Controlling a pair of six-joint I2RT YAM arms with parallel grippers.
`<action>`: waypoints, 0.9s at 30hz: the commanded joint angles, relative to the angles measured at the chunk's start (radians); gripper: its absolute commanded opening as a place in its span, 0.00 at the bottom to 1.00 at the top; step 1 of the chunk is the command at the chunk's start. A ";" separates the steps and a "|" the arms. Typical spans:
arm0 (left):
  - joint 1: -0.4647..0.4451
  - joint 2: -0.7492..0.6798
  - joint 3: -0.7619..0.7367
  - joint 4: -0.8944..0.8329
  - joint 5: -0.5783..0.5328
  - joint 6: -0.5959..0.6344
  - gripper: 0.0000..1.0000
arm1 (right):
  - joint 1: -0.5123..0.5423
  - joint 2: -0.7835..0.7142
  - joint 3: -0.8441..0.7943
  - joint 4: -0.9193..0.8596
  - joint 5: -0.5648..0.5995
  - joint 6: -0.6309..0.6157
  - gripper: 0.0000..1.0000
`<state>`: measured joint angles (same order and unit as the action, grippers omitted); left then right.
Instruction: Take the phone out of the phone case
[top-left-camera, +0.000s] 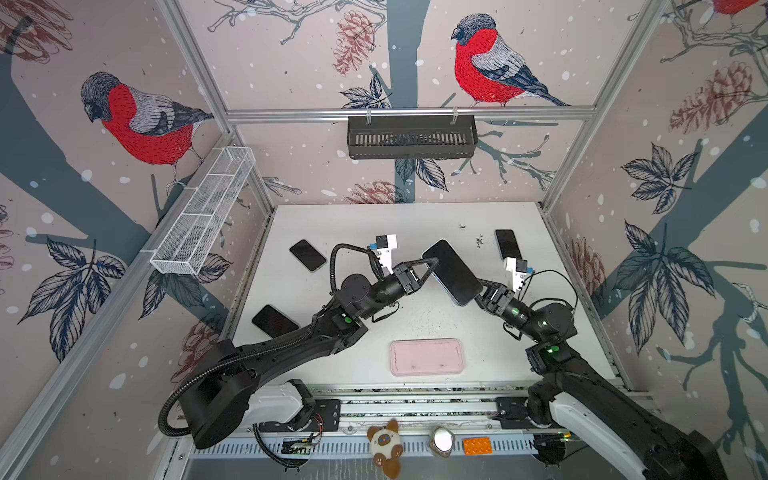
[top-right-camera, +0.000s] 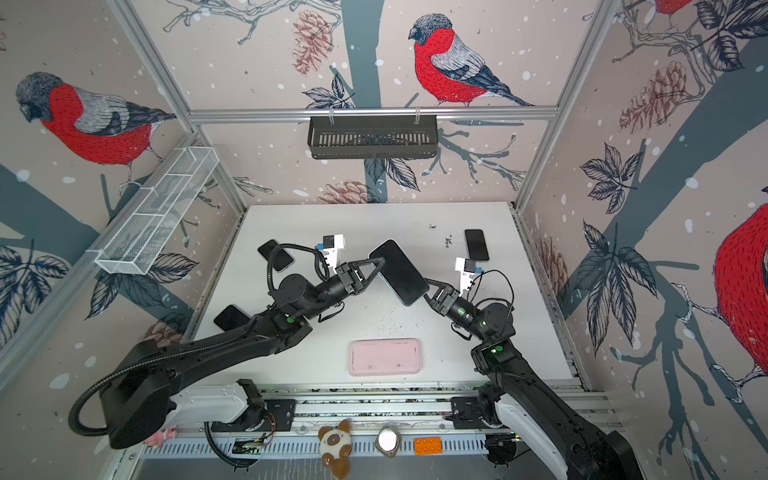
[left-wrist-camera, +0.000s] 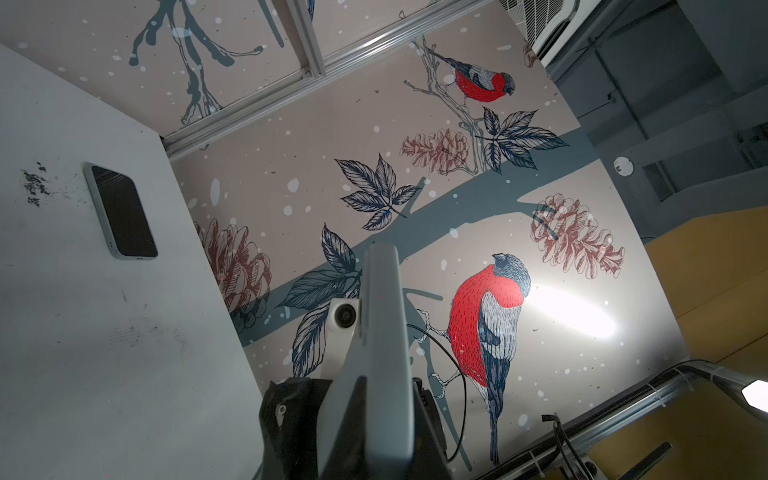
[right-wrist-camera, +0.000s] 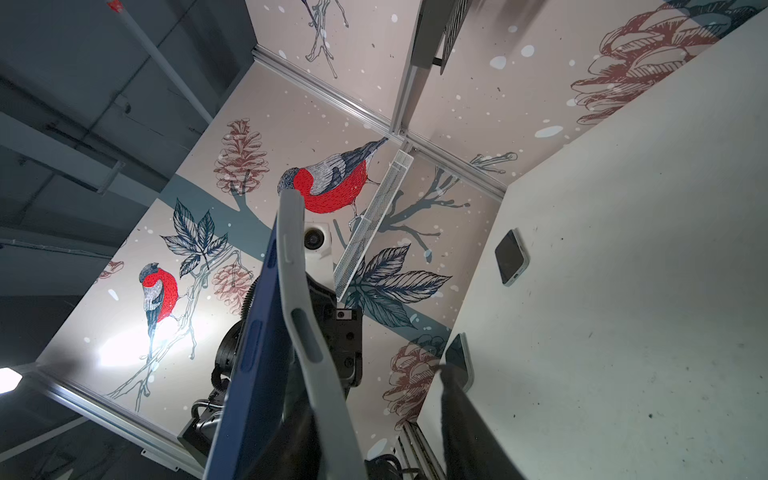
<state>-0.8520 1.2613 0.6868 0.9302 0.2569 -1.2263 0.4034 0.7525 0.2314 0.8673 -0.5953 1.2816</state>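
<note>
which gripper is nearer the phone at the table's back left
Left. The left gripper, shut on the raised phone case, is right of that phone; the right gripper is farther right, at the case's other end.

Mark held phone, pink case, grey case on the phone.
held phone (top-left-camera: 453, 272), in a top view, middle of dark screen.
pink case (top-left-camera: 427, 356), in a top view, middle of its face.
grey case (right-wrist-camera: 293, 266), right wrist view, side wall.
</note>
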 joint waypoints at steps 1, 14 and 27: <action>-0.002 0.008 0.013 0.081 0.039 -0.011 0.00 | -0.002 -0.011 -0.012 0.008 -0.006 0.017 0.40; 0.023 0.056 0.012 -0.026 0.015 0.012 0.00 | 0.000 -0.079 -0.064 -0.010 -0.016 0.046 0.05; 0.047 0.227 0.033 -0.075 -0.031 0.038 0.70 | -0.003 -0.050 -0.063 -0.139 0.025 0.021 0.01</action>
<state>-0.8078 1.4693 0.7094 0.8413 0.2489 -1.2129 0.4023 0.6861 0.1596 0.7158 -0.5861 1.3212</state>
